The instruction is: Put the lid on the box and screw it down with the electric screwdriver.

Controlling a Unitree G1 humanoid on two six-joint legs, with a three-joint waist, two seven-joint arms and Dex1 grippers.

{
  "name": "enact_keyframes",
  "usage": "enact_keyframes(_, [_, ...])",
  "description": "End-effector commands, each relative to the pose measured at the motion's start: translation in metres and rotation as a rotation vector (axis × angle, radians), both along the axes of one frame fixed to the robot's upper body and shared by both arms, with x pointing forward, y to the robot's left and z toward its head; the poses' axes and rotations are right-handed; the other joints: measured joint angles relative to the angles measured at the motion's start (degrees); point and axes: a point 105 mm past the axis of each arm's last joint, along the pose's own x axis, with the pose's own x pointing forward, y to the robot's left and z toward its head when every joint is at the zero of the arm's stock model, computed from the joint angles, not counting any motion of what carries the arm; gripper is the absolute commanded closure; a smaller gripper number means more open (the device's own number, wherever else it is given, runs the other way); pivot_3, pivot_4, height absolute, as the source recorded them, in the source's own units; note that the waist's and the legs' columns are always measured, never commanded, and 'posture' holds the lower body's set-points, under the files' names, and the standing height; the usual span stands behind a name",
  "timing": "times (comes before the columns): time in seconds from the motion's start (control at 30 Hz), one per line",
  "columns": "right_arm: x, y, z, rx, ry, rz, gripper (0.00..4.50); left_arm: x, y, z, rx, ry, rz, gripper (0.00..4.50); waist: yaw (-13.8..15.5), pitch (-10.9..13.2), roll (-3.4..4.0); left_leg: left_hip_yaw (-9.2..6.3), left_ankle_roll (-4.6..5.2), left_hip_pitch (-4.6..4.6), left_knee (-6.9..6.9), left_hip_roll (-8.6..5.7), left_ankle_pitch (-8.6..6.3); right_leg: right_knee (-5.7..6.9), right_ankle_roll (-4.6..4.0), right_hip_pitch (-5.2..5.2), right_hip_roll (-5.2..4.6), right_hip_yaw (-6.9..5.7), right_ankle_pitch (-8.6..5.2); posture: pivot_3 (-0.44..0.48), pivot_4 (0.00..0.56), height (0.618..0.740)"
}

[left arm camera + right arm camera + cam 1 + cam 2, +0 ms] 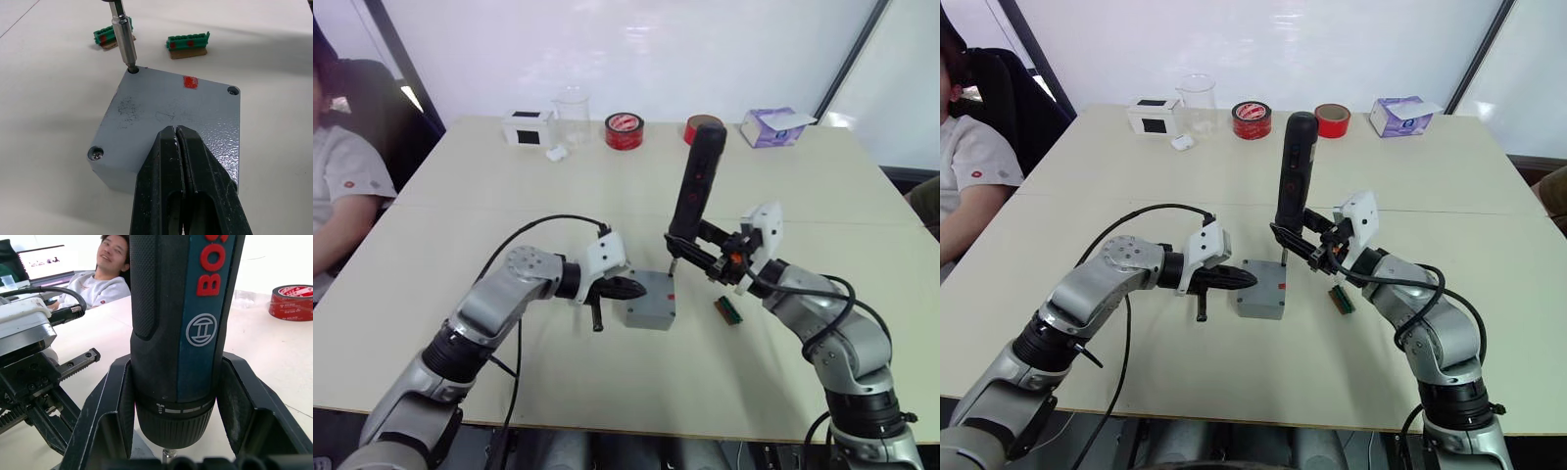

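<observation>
You have the shallow grey square lid (pixel 168 105) already seated on the small deep grey box (pixel 651 301), which sits on the pale table (pixel 509 196) near its front edge, between your two arms. What remains, as far as you can judge, is the screwing. In the left wrist view the left-hand corner carries a screw head (pixel 96 153), the corner beyond the red mark (pixel 190 82) shows a dark hole whose contents you cannot make out, and the thin metal bit (pixel 124 36) stands in a third corner hole. The fourth corner is hidden behind the fingers.

Your left gripper (pixel 177 147) has its two black fingers pressed together, their joined tips resting on the lid's top near its edge, apparently steadying it. Your right gripper (pixel 171 406) is clamped around the long black cylindrical electric screwdriver (pixel 697 181), one finger on each side of the barrel just above its collar.

The screwdriver's long axis runs nearly upright, bit pointing down into the lid's corner at about 1 o'clock from the box centre, handle leaning slightly toward 1 o'clock in the head view. Two small green circuit boards (pixel 188 43) lie on the table just to the right of the box.
</observation>
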Motion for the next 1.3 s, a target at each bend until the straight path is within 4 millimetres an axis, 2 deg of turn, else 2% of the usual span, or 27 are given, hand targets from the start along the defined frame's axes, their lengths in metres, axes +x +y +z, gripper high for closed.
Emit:
enact_keyframes(0.03, [-0.001, 0.002, -0.040, -0.058, 0.149, -0.006, 2.73, -0.003, 0.001, -0.014, 0.047, 0.027, -0.004, 4.50, 0.0, -0.2, -0.07, 0.00, 0.00, 0.01, 0.00, 0.00, 0.00, 0.00, 0.00, 0.00, 0.00, 0.00, 0.00, 0.000, 0.150, 0.740])
enact_keyframes(0.13, [-0.001, 0.002, -0.046, -0.064, 0.164, -0.013, 2.73, -0.005, 0.001, -0.017, 0.054, 0.029, -0.006, 4.50, 0.0, -0.5, -0.12, 0.00, 0.00, 0.03, -0.02, 0.02, 0.00, 0.00, -0.02, 0.02, 0.01, 0.00, -0.01, 0.000, 0.150, 0.740])
enact_keyframes(0.23, [-0.001, 0.001, -0.043, 0.006, 0.183, -0.018, 2.73, -0.006, 0.000, -0.018, 0.055, 0.031, -0.011, 4.50, 0.0, -0.7, -0.38, 0.00, 0.00, 0.19, -0.06, 0.05, -0.01, -0.01, -0.09, 0.16, 0.01, 0.00, -0.05, 0.000, 0.150, 0.740])
enact_keyframes(0.4, [-0.005, 0.002, -0.051, -0.032, 0.189, -0.007, 2.73, -0.006, 0.000, -0.018, 0.057, 0.030, -0.013, 4.50, -0.1, -0.8, -0.40, 0.01, 0.06, 0.73, -0.18, 0.17, -0.06, -0.02, -0.34, 0.62, -0.01, 0.00, -0.27, 0.000, 0.150, 0.740])
enact_keyframes(1.03, [-0.003, 0.005, -0.050, -0.056, 0.177, 0.004, 2.73, -0.006, -0.001, -0.019, 0.059, 0.035, -0.011, 4.50, -0.2, -0.8, -0.40, -0.05, 0.07, 0.73, -0.22, 0.22, -0.08, -0.03, -0.40, 0.60, -0.07, -0.02, -0.32, 0.000, 0.150, 0.740])
enact_keyframes(1.17, [-0.001, 0.005, -0.041, -0.042, 0.155, 0.003, 2.73, -0.007, -0.002, -0.019, 0.056, 0.038, -0.014, 4.50, -0.2, -0.8, -0.40, -0.05, 0.07, 0.71, -0.24, 0.23, -0.08, -0.04, -0.42, 0.57, -0.09, -0.02, -0.33, 0.000, 0.150, 0.740])
enact_keyframes(1.3, [0.006, -0.001, 0.010, 0.050, 0.046, 0.003, 2.73, -0.009, -0.003, -0.021, 0.055, 0.042, -0.020, 4.50, -0.2, -0.7, -0.34, -0.05, 0.07, 0.65, -0.25, 0.24, -0.08, -0.05, -0.43, 0.50, -0.14, -0.03, -0.34, 0.000, 0.150, 0.740])
